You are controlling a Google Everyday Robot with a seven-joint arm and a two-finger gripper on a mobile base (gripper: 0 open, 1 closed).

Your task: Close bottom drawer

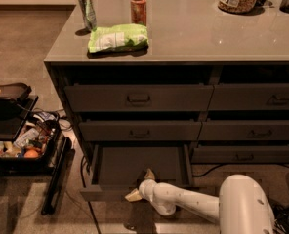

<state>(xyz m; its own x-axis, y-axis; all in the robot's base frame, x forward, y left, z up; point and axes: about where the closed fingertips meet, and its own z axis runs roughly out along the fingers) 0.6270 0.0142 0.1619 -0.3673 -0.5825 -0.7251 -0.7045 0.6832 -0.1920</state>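
Found the bottom drawer [134,164] hanging open, lowest in the left stack [100,99].
Wide, shallow, matte grey-brown, low flat front. Spotted the gripper [141,185] on the smooth white arm [183,201] at that front edge, tan fingers [133,195] spread apart, one inside, one outside.

Light: dim, warm, from overhead.
Glare: soft sheen on the table [208,33] top.
Shadows: deep under the top and inside the bottom drawer [134,162].
Claw [141,185]: pale, at that drawer's front edge.
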